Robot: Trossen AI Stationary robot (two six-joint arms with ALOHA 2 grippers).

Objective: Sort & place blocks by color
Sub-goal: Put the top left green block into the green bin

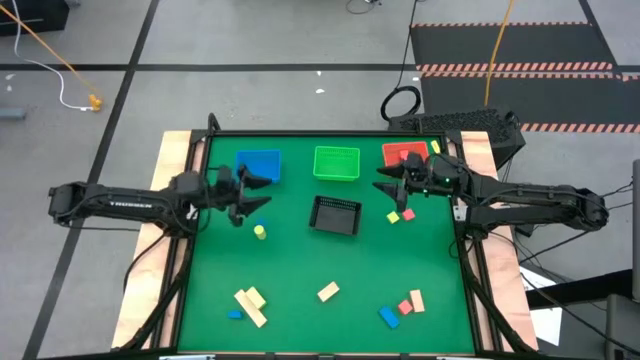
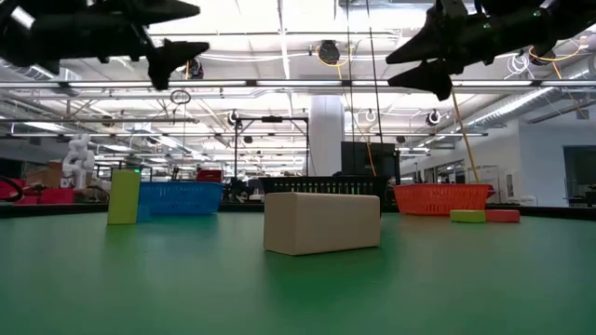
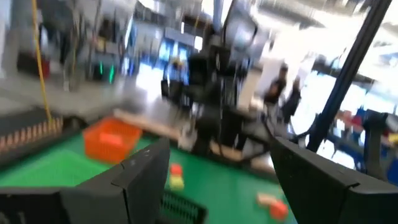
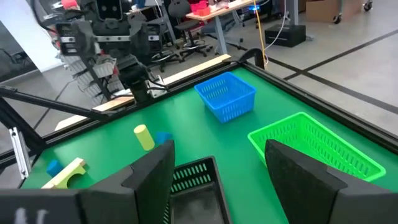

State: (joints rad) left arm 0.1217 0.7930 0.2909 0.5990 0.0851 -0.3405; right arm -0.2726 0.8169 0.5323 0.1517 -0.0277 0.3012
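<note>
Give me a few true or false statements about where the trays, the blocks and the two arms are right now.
1. The green tray sits between the blue tray and the red tray. True.
2. The left gripper is holding a block. False: its fingers are open and empty, above the table.
3. A yellow-green block stands near the blue tray. True.
4. The black mesh tray is full of blocks. False: no blocks show in it.
5. The right gripper is open and holds nothing. True.
</note>
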